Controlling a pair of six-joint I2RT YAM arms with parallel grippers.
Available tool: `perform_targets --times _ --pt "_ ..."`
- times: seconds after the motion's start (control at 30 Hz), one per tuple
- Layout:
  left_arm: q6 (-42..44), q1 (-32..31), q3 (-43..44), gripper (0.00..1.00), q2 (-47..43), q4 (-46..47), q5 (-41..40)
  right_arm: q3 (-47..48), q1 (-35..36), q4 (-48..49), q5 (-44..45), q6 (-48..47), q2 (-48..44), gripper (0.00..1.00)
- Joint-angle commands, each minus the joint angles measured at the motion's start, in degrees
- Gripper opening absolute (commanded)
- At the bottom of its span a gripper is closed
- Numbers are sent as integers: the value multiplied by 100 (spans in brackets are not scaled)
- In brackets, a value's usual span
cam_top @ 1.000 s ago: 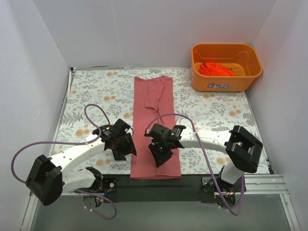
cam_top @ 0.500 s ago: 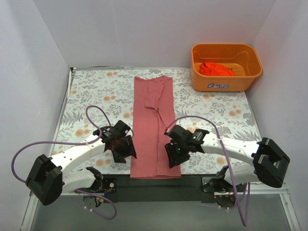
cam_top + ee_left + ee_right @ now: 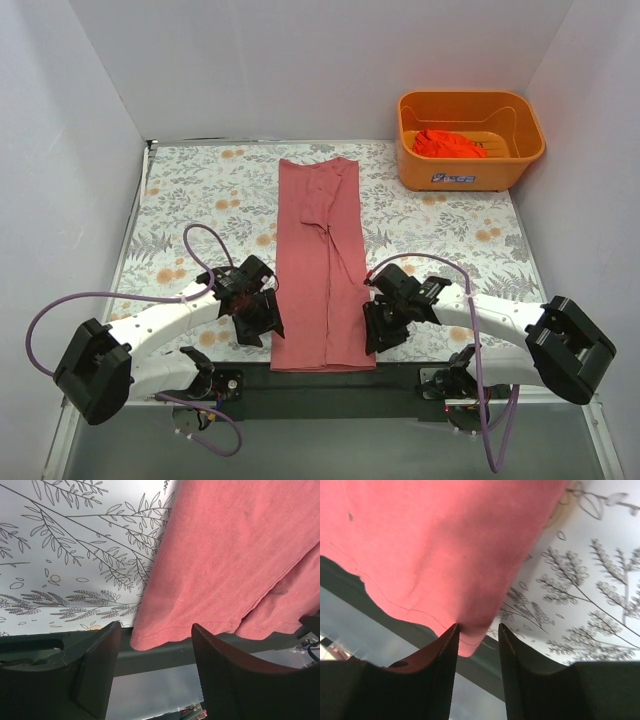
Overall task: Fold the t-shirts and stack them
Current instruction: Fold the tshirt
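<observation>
The dusty pink-red t-shirt (image 3: 318, 250) lies folded into a long narrow strip down the middle of the floral table. My left gripper (image 3: 257, 320) is open at the shirt's near left corner; in the left wrist view the hem corner (image 3: 160, 635) lies just ahead of the open jaws. My right gripper (image 3: 380, 328) is open at the near right corner; in the right wrist view that corner (image 3: 470, 635) hangs between the fingers (image 3: 440, 665), which have not closed on it. The orange-red t-shirt (image 3: 448, 143) lies crumpled in the basket.
The orange plastic basket (image 3: 470, 172) stands at the far right corner. White walls enclose the table on three sides. The shirt's near hem overhangs the black front edge (image 3: 400, 378) of the table. Purple cables loop off both arms.
My right gripper has moved from over the shirt's near middle out to its near right corner. My left gripper has shifted slightly toward the near left corner. The shirt has not moved.
</observation>
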Motion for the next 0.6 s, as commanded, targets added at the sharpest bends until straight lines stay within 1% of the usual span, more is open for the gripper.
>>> perform_targets --times 0.0,0.13,0.23,0.33,0.37,0.43,0.47,0.57 --pt "-15 -68 -53 57 9 41 160 -18 -53 354 -416 5 97 43" --pt "-24 -130 -44 56 80 67 195 -9 -62 371 -495 5 229 41" --pt "-42 -165 -61 56 115 67 195 -18 -54 353 -513 5 326 35" --pt "-86 -209 -88 55 141 59 239 -9 -62 319 -504 14 379 25" --pt "-94 -218 -97 55 150 67 239 9 -62 292 -478 14 379 18" --pt "-112 -253 -106 55 150 67 292 52 -62 187 -460 5 370 10" --pt "-138 -262 -132 55 141 67 301 70 -62 143 -434 -21 353 2" --pt "-138 -288 -176 53 167 94 327 105 -62 46 -408 -48 256 1"
